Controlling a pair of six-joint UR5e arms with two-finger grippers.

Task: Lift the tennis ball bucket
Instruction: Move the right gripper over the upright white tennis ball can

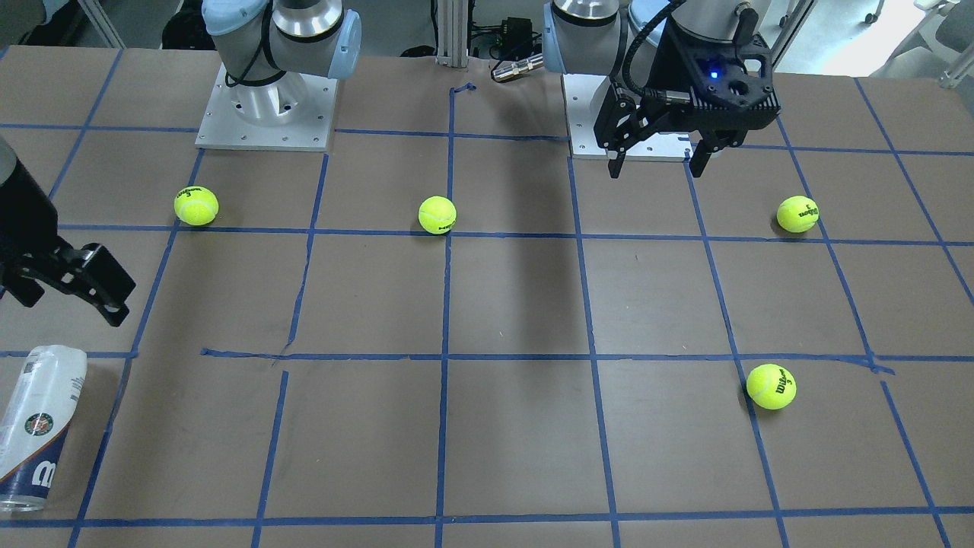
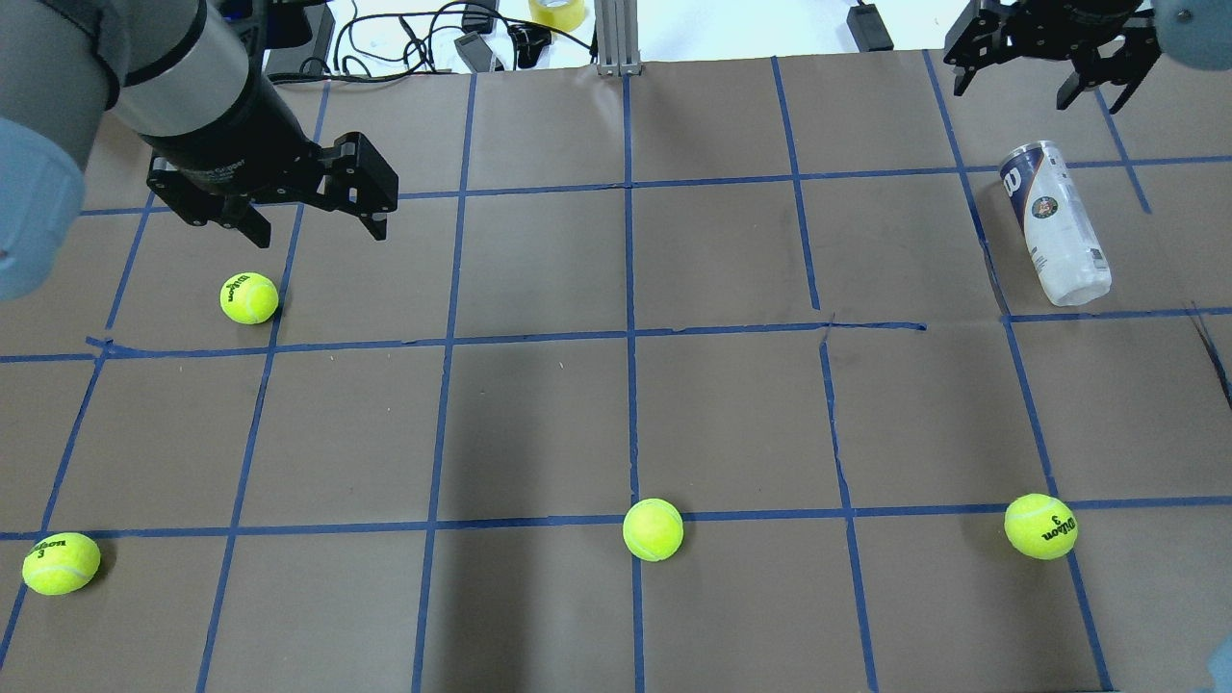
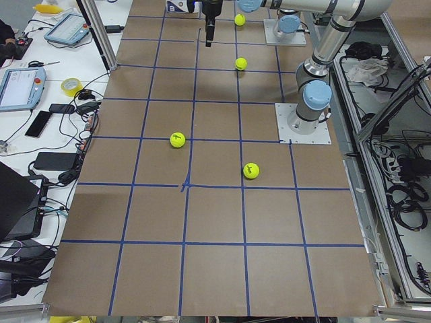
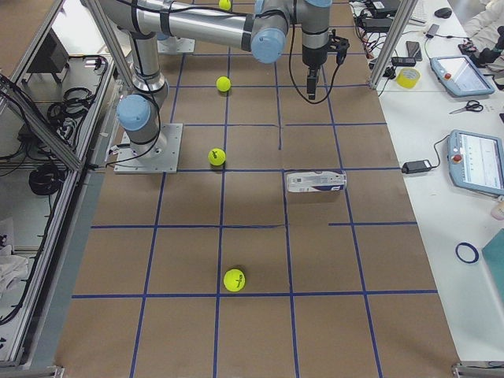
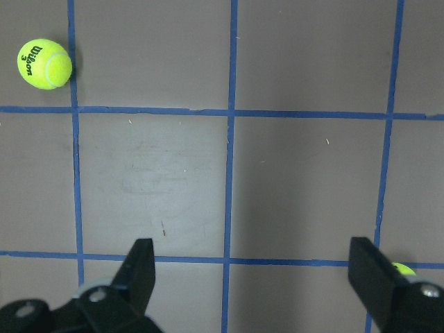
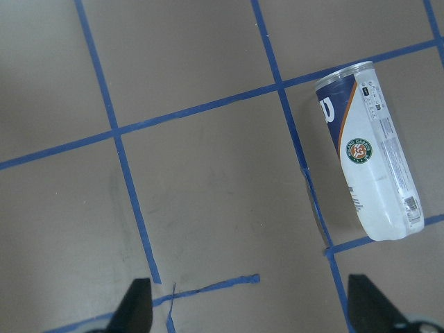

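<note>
The tennis ball bucket (image 2: 1054,223) is a clear can with a white label and a navy band. It lies on its side on the brown table at the far right of the overhead view. It also shows in the front view (image 1: 38,426), the right wrist view (image 6: 368,163) and the exterior right view (image 4: 315,181). My right gripper (image 2: 1049,82) is open and empty, held above the table beyond the can's white end; the right wrist view (image 6: 250,305) shows the can ahead and to the right of its fingers. My left gripper (image 2: 308,207) is open and empty, far from the can.
Several yellow-green tennis balls lie on the blue-taped table, among them one (image 2: 248,298) just below my left gripper, one at the near middle (image 2: 653,529) and one at the near right (image 2: 1040,526). Cables and a tape roll (image 2: 556,12) lie beyond the far edge.
</note>
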